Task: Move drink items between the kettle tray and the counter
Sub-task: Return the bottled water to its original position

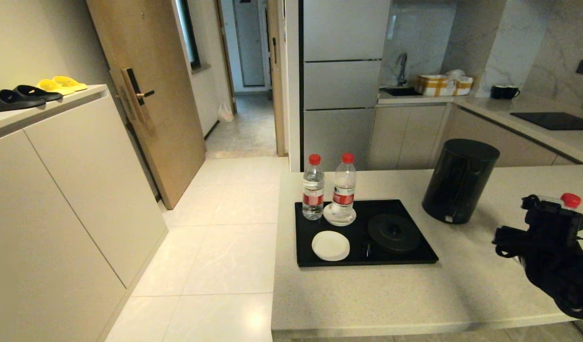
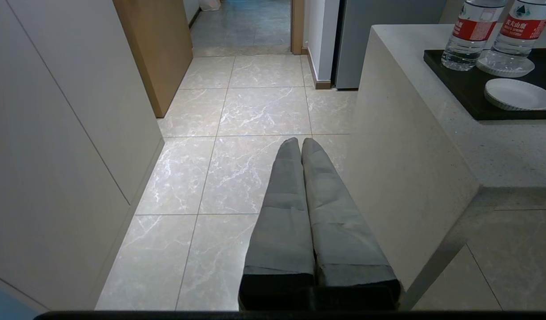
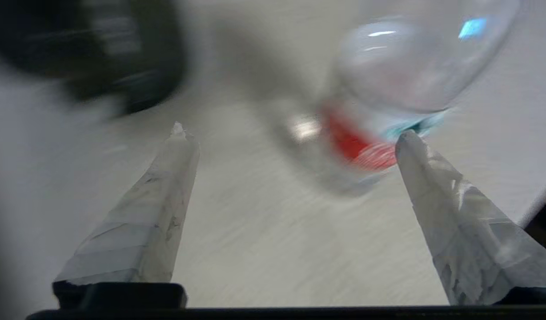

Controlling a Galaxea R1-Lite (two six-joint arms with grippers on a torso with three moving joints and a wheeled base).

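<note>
Two red-capped water bottles (image 1: 313, 187) (image 1: 344, 190) stand at the back left of the black kettle tray (image 1: 367, 261), the right-hand one on a white saucer (image 1: 339, 216). The round kettle base (image 1: 393, 232) on the tray is bare. The tall black kettle (image 1: 460, 180) stands on the counter (image 1: 391, 294) just right of the tray. A third bottle (image 1: 570, 199) stands at the far right, mostly hidden behind my right gripper (image 1: 540, 209). The right wrist view shows that gripper (image 3: 291, 133) open, the bottle (image 3: 402, 66) just beyond one fingertip, not between the fingers. My left gripper (image 2: 301, 142) is shut and empty above the floor beside the counter's end.
A second white saucer (image 1: 330, 245) lies at the tray's front left. Behind are a fridge (image 1: 343, 80), a back worktop with a black hob (image 1: 555, 121) and two mugs (image 1: 505, 91). A cream cabinet (image 1: 59, 190) with slippers stands left across the tiled floor.
</note>
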